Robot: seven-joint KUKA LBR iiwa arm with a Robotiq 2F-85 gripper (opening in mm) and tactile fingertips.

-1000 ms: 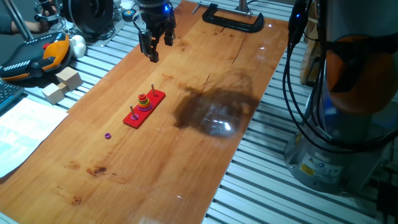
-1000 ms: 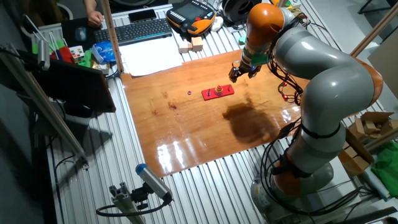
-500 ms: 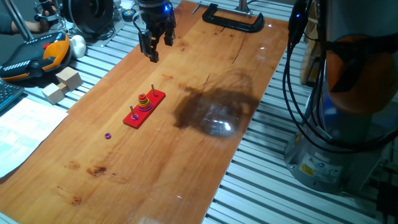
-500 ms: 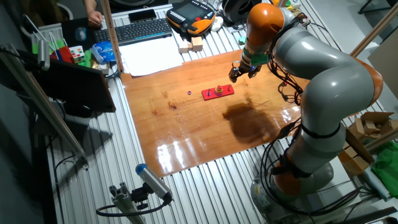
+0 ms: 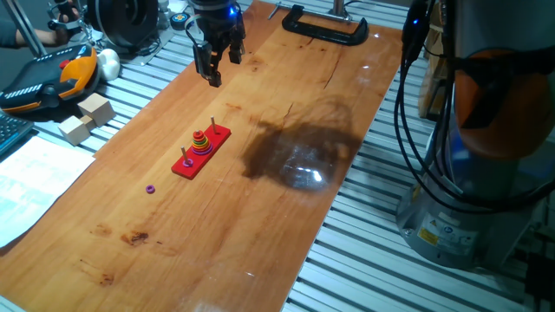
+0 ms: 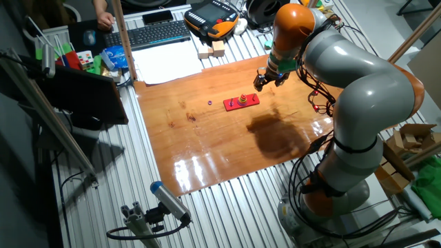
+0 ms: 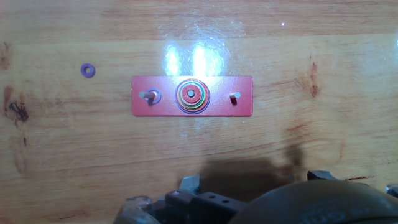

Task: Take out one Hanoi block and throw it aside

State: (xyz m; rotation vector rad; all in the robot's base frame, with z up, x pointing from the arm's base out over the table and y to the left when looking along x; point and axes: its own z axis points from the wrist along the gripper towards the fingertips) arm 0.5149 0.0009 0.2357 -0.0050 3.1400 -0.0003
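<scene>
The red Hanoi base point(image 5: 191, 165) point(image 6: 249, 103) point(image 7: 242, 109) lies near the middle of the wooden table. A stack of coloured Hanoi blocks point(image 5: 200, 144) point(image 7: 192, 95) sits on its middle peg. One small purple ring point(image 7: 151, 96) is on an end peg, and the other end peg point(image 7: 234, 96) is bare. A loose purple ring point(image 5: 150, 188) point(image 6: 209, 102) point(image 7: 87, 70) lies on the wood beside the base. My gripper point(image 5: 222, 64) point(image 6: 260, 83) point(image 7: 255, 180) hangs open and empty, high above the table and off to the far side of the base.
A black C-clamp point(image 5: 325, 26) sits at the table's far end. Wooden blocks point(image 5: 87, 117), an orange teach pendant point(image 5: 48, 78) and paper point(image 5: 26, 182) lie off the table's left edge. The robot's base point(image 5: 486, 173) stands at the right.
</scene>
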